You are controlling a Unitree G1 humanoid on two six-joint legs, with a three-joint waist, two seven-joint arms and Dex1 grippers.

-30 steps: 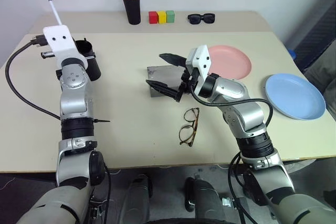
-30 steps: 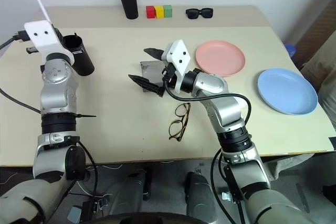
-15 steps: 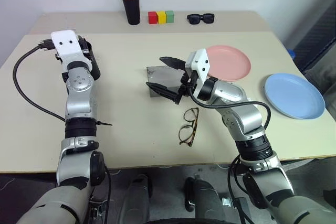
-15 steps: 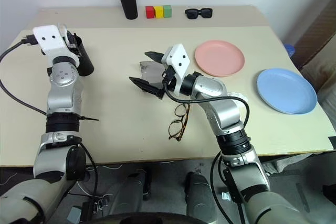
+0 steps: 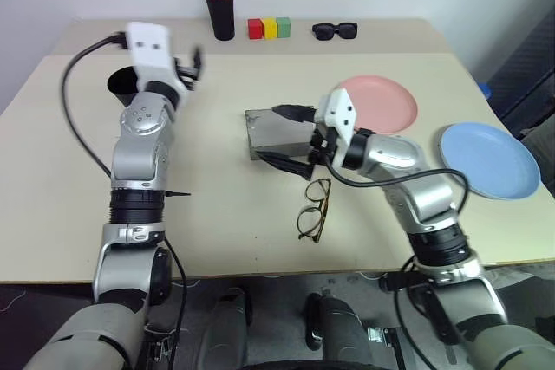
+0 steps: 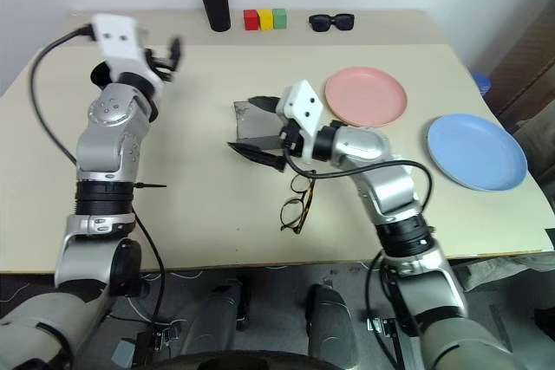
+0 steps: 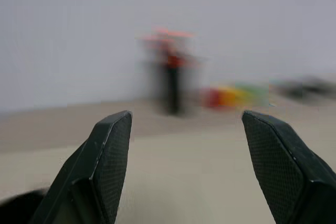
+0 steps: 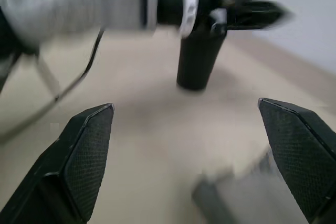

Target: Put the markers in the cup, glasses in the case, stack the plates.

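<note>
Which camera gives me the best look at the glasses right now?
The left eye view: the glasses lie folded on the table, whole and unblocked, just in front of the right end effector. The right eye view shows them almost whole from a slightly shifted angle. I can't make them out in either wrist view.

The case lies on the tabletop directly under the right hand, with the glasses just nearer the robot than that hand. The two plates sit apart off to its right. The cup stands just left of the left hand, partly behind the arm; beyond that hand, seemingly by the far edge, stand a pen holder, blocks and sunglasses
</note>
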